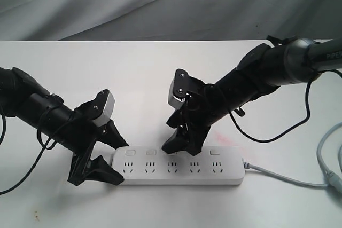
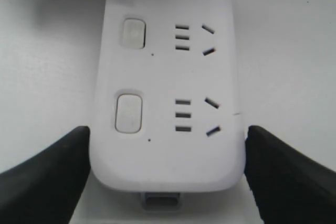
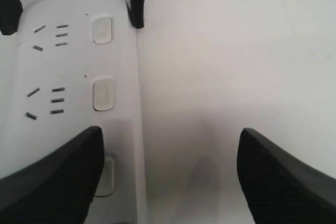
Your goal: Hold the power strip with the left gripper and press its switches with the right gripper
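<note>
You are clenching the left pincer [image 1: 122,161] on the power strip [image 1: 230,172] to steady it while poising the right pincer [image 1: 184,145], spread wide, over its switches [image 1: 151,152].

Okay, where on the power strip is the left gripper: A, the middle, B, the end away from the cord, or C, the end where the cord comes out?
B: the left gripper brackets the power strip at the end opposite the grey cord, with one finger along each long side.
</note>
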`<action>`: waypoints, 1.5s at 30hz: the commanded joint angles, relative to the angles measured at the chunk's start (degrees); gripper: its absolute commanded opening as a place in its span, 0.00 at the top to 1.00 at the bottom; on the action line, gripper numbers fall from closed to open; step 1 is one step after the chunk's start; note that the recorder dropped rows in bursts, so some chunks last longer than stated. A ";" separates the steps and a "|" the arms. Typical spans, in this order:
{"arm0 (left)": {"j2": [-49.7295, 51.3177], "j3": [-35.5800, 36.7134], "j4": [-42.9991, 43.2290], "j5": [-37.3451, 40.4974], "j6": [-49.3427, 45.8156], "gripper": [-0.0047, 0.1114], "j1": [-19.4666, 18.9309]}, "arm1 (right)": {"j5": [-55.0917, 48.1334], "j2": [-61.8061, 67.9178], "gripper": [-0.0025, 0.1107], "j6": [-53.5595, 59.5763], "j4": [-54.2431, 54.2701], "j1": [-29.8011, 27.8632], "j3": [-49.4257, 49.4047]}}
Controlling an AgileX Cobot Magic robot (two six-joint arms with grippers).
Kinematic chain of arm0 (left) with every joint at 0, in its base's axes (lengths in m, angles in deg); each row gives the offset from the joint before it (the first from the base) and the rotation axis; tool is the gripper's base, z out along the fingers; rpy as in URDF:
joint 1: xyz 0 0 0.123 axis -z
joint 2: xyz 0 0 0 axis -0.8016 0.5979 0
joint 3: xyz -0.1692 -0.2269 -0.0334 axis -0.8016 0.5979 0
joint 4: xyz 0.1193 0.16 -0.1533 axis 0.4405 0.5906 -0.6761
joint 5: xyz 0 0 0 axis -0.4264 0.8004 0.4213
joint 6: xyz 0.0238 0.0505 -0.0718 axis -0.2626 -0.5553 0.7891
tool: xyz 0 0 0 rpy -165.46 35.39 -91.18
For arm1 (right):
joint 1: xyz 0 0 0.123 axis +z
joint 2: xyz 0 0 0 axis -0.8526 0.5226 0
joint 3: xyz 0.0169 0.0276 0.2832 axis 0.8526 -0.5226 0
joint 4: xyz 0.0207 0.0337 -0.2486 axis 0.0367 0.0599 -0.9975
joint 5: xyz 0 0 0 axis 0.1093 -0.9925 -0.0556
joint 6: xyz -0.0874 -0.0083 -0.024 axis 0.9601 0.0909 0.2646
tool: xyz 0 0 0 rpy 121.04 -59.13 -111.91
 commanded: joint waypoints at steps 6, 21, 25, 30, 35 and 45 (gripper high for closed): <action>-0.01 -0.25 0.47 -0.07 -0.29 0.53 0.25 | 2.39 0.48 0.40 -3.71 -7.02 -0.17 -0.31; -0.01 -0.25 0.47 -0.07 -0.29 0.53 0.25 | 3.99 2.38 0.40 -5.64 -10.41 0.00 -0.31; -0.01 -0.25 0.47 -0.07 -0.29 0.53 0.25 | 4.26 2.37 0.40 -5.76 -10.41 0.08 -0.31; -0.01 -0.25 0.47 -0.07 -0.29 0.53 0.25 | 2.54 1.94 0.40 -5.17 -8.30 0.08 -0.31; -0.01 -0.25 0.47 -0.07 -0.29 0.53 0.25 | 0.71 -2.48 0.40 -1.07 -2.44 -0.31 -0.31; -0.01 -0.25 0.47 -0.07 -0.29 0.53 0.25 | -4.28 -5.06 0.40 -0.12 -2.44 -4.70 -0.31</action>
